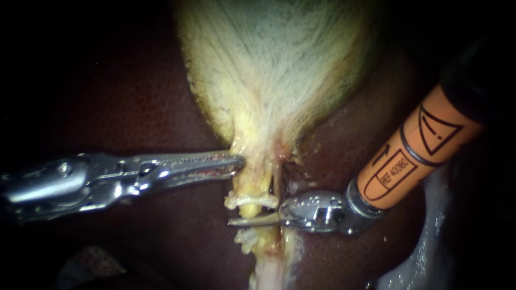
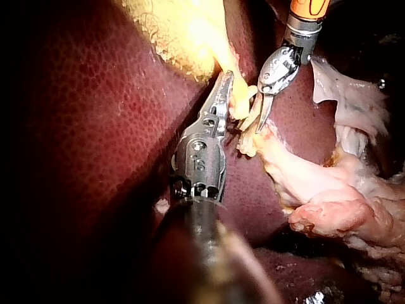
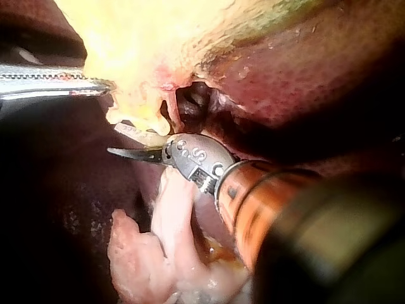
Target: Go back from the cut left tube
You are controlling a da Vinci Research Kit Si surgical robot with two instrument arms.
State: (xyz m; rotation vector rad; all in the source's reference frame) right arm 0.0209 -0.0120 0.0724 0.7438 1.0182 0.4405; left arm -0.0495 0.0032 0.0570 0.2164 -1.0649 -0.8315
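Your right instrument (image 1: 240, 220), with its orange-sleeved shaft closest to the lens, enters from the upper right. Its blades stand apart and hold nothing. Note that they point across the gap in the left tube (image 1: 250, 188), between an upper clip (image 1: 252, 200) and a lower clip (image 1: 246, 240). The tube hangs directly below the neck of the gallbladder (image 1: 279, 64). Its upper stump ends just above the blades, and the pale lower part continues beneath them over the liver (image 1: 134, 96). Your left instrument (image 1: 237, 162) enters from the left. Its jaws are closed on the edge of the gallbladder's neck, just above the upper clip and apart from the blades.
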